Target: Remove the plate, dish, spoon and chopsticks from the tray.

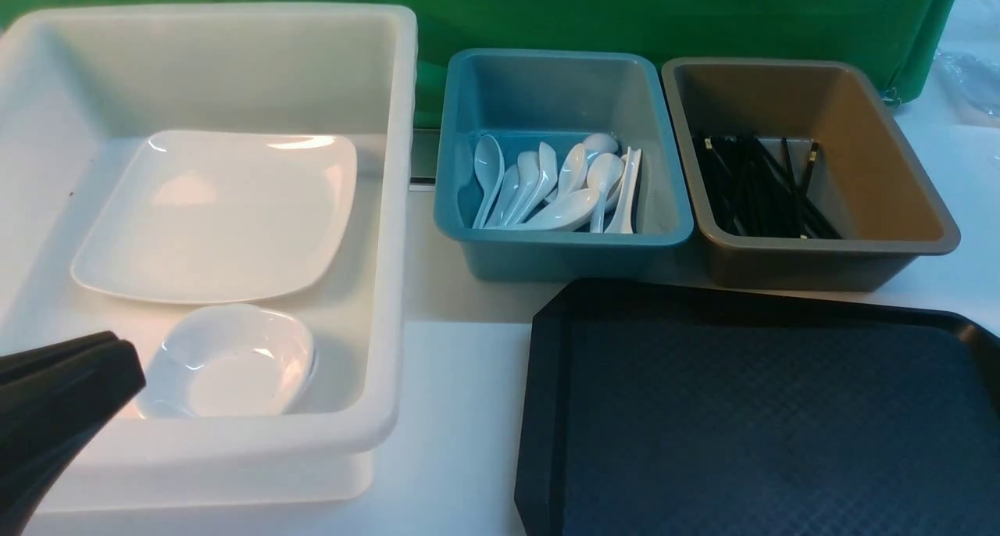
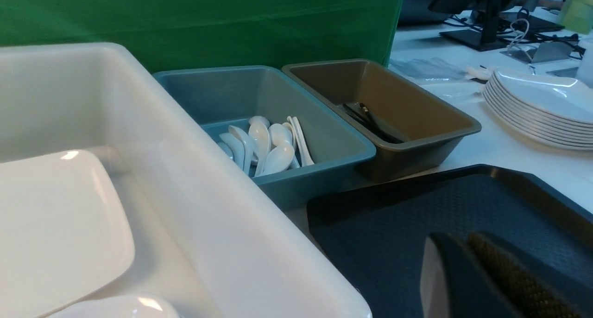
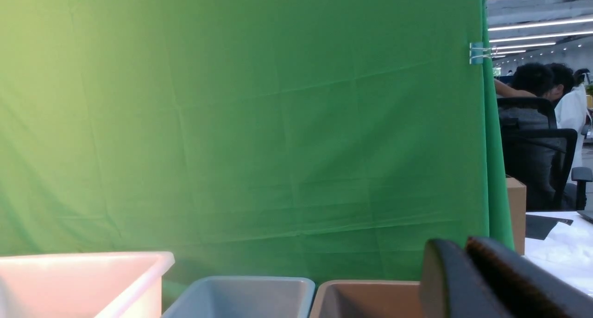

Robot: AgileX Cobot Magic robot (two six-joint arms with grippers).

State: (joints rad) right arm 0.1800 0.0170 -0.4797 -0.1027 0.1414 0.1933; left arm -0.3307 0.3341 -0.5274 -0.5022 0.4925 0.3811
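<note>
We see the black tray [image 1: 766, 411] at the near right of the table, its textured surface bare. The large square plate [image 1: 219, 216] lies flat inside the white tub [image 1: 391, 208] on the left, toward the tub's far side, and a small rounded white dish [image 1: 230, 360] sits in the same tub just nearer than the plate, close to the tub's near wall. To the right of the tub, beyond the tray's far edge, stands a blue bin [image 1: 562, 247] holding a heap of white spoons [image 1: 558, 180]; we cannot tell which of them is the task's spoon. Just right of it, touching or nearly so, a brown bin [image 1: 820, 247] holds a bundle of black chopsticks [image 1: 762, 188] lying along its floor.

The left gripper [image 1: 117, 364] pokes in at the near left, in front of the tub's near corner, its fingers pressed together with nothing between them. In the left wrist view its tips [image 2: 468, 271] show over the tray. The right gripper [image 3: 463, 281] shows only in its own wrist view, raised and facing the green backdrop [image 3: 255, 123]; its fingers look close together with nothing seen between them, but we cannot tell whether they are fully pressed.

A stack of white plates [image 2: 542, 109] rests far right on the table.
</note>
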